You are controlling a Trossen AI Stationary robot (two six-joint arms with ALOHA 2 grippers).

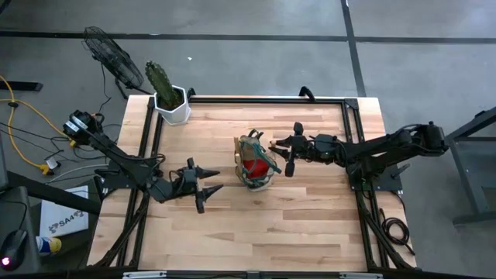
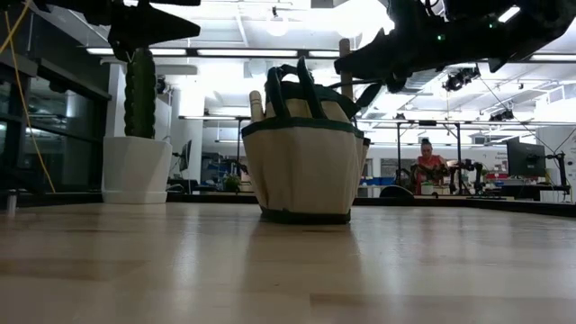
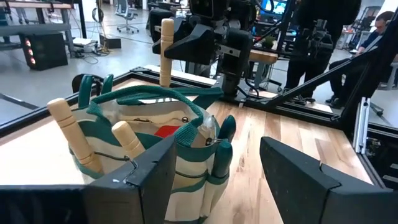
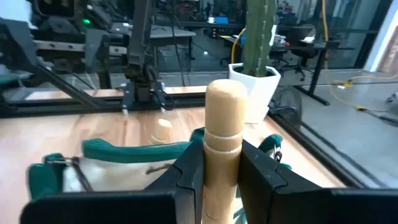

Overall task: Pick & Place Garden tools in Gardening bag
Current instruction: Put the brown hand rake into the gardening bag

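Right wrist view: the right gripper (image 4: pixel 221 174) is clamped narrow on a wooden tool handle (image 4: pixel 224 130), pale, round and smooth with a domed end, standing upright between the two dark fingers. Judging by the overhead view, this gripper holds the tool right at the edge of the gardening bag (image 1: pixel 254 163) nearest its own arm, so the tool's long axis points down into the bag's rim and the coming move looks like a lowering or a release. The right arm is the nearer one; the left gripper (image 1: pixel 203 187) waits with jaws wide, near the bag's other side but apart from it. The bag sits mid-table, a small round tan fabric tub with dark green trim and loop handles. Two more pale wooden handles (image 3: pixel 78 134) lean out of its pockets, and something red (image 3: pixel 166 130) lies inside. A tall green cactus (image 1: pixel 160 80) in a white pot stands at a far corner
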